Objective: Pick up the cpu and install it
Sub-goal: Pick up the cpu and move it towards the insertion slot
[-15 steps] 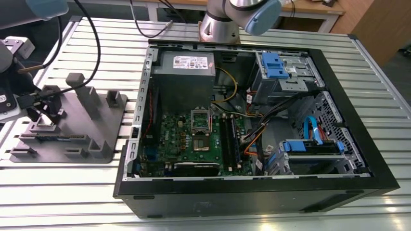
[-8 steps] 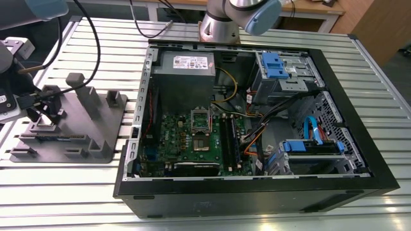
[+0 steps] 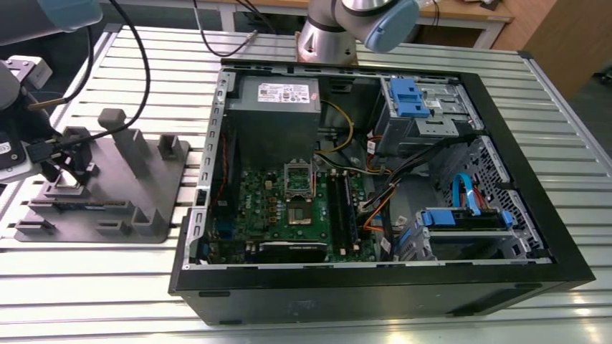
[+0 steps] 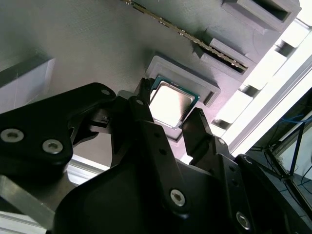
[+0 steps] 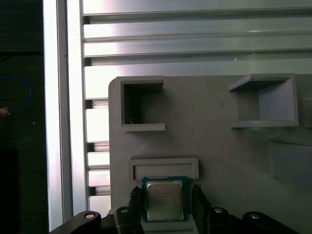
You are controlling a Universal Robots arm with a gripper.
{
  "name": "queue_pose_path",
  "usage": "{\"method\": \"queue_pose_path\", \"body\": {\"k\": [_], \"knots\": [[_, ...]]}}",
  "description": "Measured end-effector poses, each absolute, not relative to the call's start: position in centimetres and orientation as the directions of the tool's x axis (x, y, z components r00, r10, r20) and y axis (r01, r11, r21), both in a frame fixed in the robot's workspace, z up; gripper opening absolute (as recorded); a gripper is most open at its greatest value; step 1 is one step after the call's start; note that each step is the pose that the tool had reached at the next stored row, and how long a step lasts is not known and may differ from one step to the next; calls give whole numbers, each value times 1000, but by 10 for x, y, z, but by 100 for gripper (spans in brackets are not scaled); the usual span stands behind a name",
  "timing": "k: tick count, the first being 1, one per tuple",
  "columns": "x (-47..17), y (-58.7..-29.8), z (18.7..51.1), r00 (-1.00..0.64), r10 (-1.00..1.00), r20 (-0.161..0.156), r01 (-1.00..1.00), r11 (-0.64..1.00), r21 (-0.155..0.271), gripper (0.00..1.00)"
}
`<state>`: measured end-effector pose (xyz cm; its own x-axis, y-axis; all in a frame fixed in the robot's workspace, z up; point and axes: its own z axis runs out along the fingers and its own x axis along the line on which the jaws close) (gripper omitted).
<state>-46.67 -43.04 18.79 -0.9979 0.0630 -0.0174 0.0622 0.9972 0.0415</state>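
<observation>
First wrist view: a small flat square cpu (image 5: pixel 165 199) with a silvery-grey metal top and a thin green rim lies flat in a shallow square pocket of a large grey plastic tray (image 5: pixel 219 146). The second wrist view shows the same cpu (image 4: pixel 170 103) level in that pocket, not lifted. The black gripper (image 5: pixel 165 202) reaches down over it with its two fingers (image 5: pixel 199 204) apart, one on each side of the chip, close beside its edges and not drawn together. The second wrist view also shows the gripper (image 4: pixel 168 109) straddling the chip, and beyond it a thin circuit board strip (image 4: pixel 185 34) standing on edge in the tray (image 4: pixel 97 44).

In the exterior view the tray (image 3: pixel 143 179), with its upright posts, rests on a table of silver metal slats (image 3: pixel 96 287). It sits at nine o'clock from an open black computer case (image 3: pixel 383 287), toward the exterior view's left. The gripper (image 3: pixel 56 175) is at the tray's nine o'clock end. Inside the case, a green motherboard (image 3: pixel 277 215) fills the seven o'clock part. A rectangular silver socket frame (image 3: pixel 298 179) sits on the motherboard, well apart from the chip. The arm's grey base (image 3: pixel 330 36) stands at twelve o'clock from the case.
</observation>
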Motion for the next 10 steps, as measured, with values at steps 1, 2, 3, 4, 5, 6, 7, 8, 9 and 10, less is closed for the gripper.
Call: {"method": "queue_pose_path", "body": {"k": [1, 2, 3, 4, 5, 6, 7, 8, 9, 10], "knots": [[-467, -430, 188, -998, 63, -17, 62, 997, 41, 53], [-467, -430, 187, -998, 63, -17, 62, 997, 42, 53], [-467, -430, 187, -998, 63, -18, 62, 997, 42, 53], [-467, -430, 187, -998, 63, -17, 62, 997, 42, 53], [-467, -430, 186, -998, 63, -17, 62, 997, 42, 53], [-467, -430, 186, -998, 63, -17, 62, 997, 41, 53], [-467, -430, 185, -998, 63, -17, 62, 997, 41, 53], [-467, -430, 185, -998, 63, -17, 62, 997, 41, 53], [-467, -430, 184, -998, 63, -17, 62, 997, 41, 53], [-467, -430, 184, -998, 63, -17, 62, 997, 41, 53]]}}
